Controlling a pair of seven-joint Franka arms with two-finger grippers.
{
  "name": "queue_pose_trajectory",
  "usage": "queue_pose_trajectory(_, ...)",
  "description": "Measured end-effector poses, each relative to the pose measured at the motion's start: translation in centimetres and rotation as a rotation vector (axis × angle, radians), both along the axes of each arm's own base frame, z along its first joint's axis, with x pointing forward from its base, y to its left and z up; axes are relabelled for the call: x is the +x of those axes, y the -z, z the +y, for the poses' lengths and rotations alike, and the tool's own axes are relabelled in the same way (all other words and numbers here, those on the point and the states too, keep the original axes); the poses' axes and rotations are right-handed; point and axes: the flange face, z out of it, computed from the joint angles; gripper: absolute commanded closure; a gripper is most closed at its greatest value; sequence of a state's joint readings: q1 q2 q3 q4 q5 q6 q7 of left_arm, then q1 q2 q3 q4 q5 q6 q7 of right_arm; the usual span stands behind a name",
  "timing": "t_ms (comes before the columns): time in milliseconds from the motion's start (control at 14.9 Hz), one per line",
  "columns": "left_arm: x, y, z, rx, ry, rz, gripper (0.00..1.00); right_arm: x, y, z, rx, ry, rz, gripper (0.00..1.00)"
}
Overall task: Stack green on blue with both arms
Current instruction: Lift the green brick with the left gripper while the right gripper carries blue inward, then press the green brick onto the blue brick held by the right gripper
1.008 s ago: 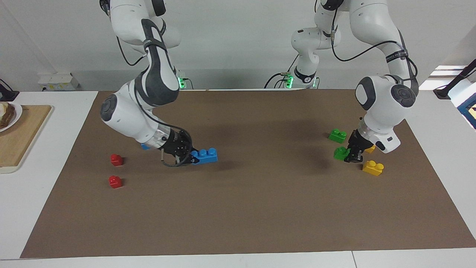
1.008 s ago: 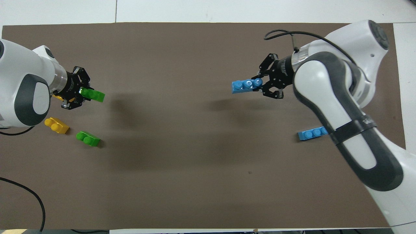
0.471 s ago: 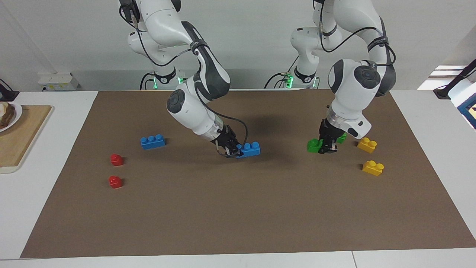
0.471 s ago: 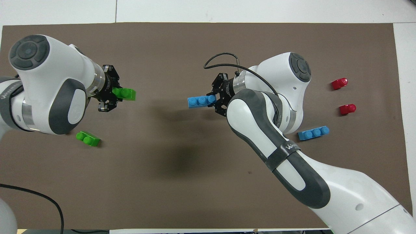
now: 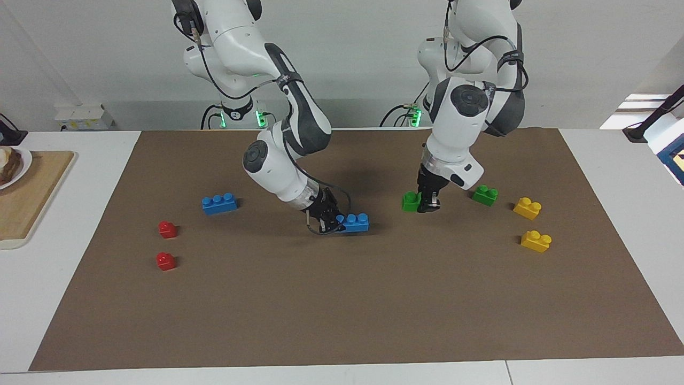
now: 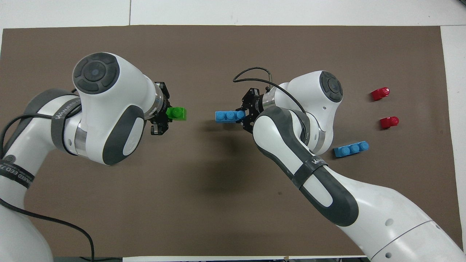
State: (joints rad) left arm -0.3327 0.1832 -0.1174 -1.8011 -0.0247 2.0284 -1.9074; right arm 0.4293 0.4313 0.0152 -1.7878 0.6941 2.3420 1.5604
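My right gripper (image 5: pixel 335 222) is shut on one end of a blue three-stud brick (image 5: pixel 355 222) and holds it level, low over the middle of the brown mat; both also show in the overhead view, the gripper (image 6: pixel 244 115) and the brick (image 6: pixel 228 116). My left gripper (image 5: pixel 426 205) is shut on a green two-stud brick (image 5: pixel 411 201), well above the mat, toward the left arm's end from the blue brick. In the overhead view the green brick (image 6: pixel 177 114) sticks out of the left gripper (image 6: pixel 166 116), a gap away from the blue one.
A second blue brick (image 5: pixel 219 203) lies toward the right arm's end, with two red bricks (image 5: pixel 167 229) (image 5: pixel 165 261) beside it. A second green brick (image 5: pixel 485 194) and two yellow bricks (image 5: pixel 527 208) (image 5: pixel 536 240) lie toward the left arm's end. A wooden board (image 5: pixel 32 192) sits off the mat.
Both arms carried their bricks toward the middle of the mat. The blue brick has come lower. The gap between green and blue has shrunk.
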Motion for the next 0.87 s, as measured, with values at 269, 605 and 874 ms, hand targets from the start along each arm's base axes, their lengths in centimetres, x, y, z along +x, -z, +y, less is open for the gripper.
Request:
queue_pose_trajectory(269,-1.4,-0.2,-3.3,-0.015,-0.002,-0.022,1.00,-0.8,1.6,1.5,-0.015,0.003,0.000,1.00)
queue_pose_trajectory(605,-3.5,1.0,-7.5,-0.032,0.003,-0.037,1.00,-1.2,3.5,1.7,-0.034,0.015,-0.005,1.00)
queue_pose_trajectory(874,-3.7,2.8,-8.6,-0.039,-0.002,-0.040,1.00,-1.2,3.8,1.6,-0.038,0.025,-0.016,1.00)
